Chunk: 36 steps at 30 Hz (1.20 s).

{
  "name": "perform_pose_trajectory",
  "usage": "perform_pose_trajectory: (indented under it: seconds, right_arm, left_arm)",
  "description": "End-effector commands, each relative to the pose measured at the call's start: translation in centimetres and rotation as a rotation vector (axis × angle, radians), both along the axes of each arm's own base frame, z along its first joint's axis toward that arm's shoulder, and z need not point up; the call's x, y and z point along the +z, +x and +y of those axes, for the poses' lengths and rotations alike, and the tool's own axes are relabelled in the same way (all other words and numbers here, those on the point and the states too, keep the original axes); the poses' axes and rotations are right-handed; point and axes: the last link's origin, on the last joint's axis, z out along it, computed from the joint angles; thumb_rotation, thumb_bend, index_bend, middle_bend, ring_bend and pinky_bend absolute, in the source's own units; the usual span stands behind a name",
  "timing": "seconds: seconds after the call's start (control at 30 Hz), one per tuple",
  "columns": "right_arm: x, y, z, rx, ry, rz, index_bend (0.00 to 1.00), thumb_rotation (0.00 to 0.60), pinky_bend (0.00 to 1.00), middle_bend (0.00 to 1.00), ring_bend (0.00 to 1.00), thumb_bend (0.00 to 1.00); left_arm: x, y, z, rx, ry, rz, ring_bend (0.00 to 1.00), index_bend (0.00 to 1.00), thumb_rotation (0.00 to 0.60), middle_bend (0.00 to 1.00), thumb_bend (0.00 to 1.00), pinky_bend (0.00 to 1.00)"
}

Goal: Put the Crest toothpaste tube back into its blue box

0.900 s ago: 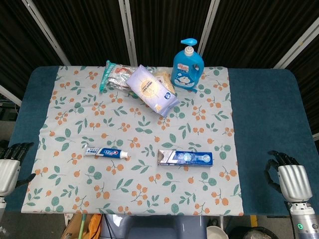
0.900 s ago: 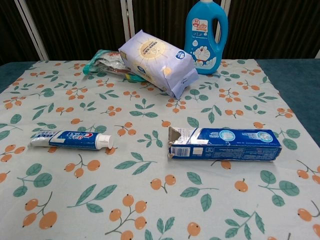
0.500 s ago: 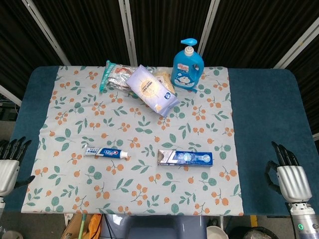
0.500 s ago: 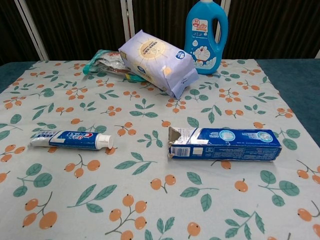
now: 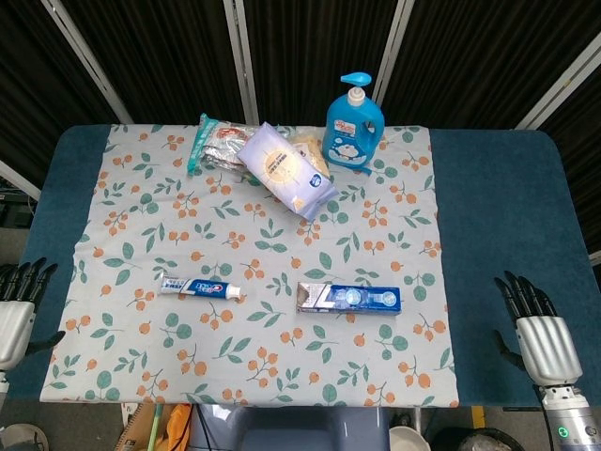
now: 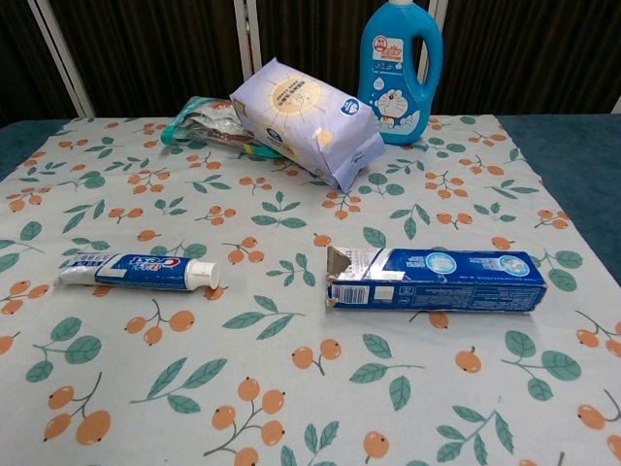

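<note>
The Crest toothpaste tube (image 5: pixel 198 287) (image 6: pixel 139 271) lies flat on the floral cloth, white cap pointing right. To its right lies the blue box (image 5: pixel 348 298) (image 6: pixel 435 279), its open flap end facing the tube's cap, a gap between them. My left hand (image 5: pixel 16 315) hangs off the table's left edge, fingers straight and apart, holding nothing. My right hand (image 5: pixel 538 334) is at the table's right front edge, fingers spread, empty. Neither hand shows in the chest view.
At the back stand a blue pump bottle (image 5: pixel 353 123) (image 6: pixel 400 70), a pale wipes pack (image 5: pixel 286 169) (image 6: pixel 306 120) and a silver-green snack bag (image 5: pixel 214 144) (image 6: pixel 202 118). Blue table surface (image 5: pixel 507 207) flanks the cloth.
My right hand's fingers have uncurled and spread, and the hand shifted slightly left. The left hand's fingers straightened too. Tube and box have not moved.
</note>
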Motion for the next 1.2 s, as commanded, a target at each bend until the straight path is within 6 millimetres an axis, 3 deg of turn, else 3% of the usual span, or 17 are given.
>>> perform_pose_trajectory:
  seconds: [0.03, 0.2, 0.5, 0.73, 1.03, 1.2]
  right_arm:
    - [-0.5, 1.1, 0.1, 0.016, 0.033, -0.006, 0.0, 0.6, 0.14, 0.0, 0.0, 0.41]
    - [-2.4, 4.1, -0.7, 0.056, 0.107, -0.019, 0.0, 0.6, 0.14, 0.04, 0.01, 0.41]
    - [-8.4, 11.0, -4.8, 0.105, 0.238, -0.023, 0.0, 0.6, 0.14, 0.04, 0.01, 0.41]
    - [-12.3, 13.4, -7.7, 0.086, 0.283, -0.017, 0.0, 0.6, 0.14, 0.05, 0.02, 0.41]
    - [-16.6, 15.9, -8.4, 0.061, 0.336, -0.035, 0.0, 0.6, 0.14, 0.09, 0.06, 0.41]
    - [-17.8, 15.7, -8.9, 0.041, 0.329, 0.001, 0.0, 0.6, 0.14, 0.09, 0.07, 0.41]
  left_arm:
    - [-0.1, 0.0, 0.0, 0.001, -0.005, -0.001, 0.0, 0.0, 0.6, 0.0, 0.04, 0.0]
    - [-0.1, 0.1, 0.1, 0.005, -0.006, -0.009, 0.0, 0.0, 0.6, 0.0, 0.04, 0.0]
    - [-0.3, 0.1, 0.3, 0.015, -0.021, -0.021, 0.0, 0.0, 0.6, 0.0, 0.04, 0.0]
    - [-0.1, 0.0, 0.3, 0.029, -0.021, -0.036, 0.0, 0.0, 0.6, 0.0, 0.04, 0.0]
    - [-0.3, -0.1, 0.5, 0.036, -0.03, -0.043, 0.0, 0.0, 0.6, 0.0, 0.04, 0.0]
    - [-0.2, -0.1, 0.6, 0.045, -0.032, -0.049, 0.0, 0.0, 0.6, 0.0, 0.04, 0.0]
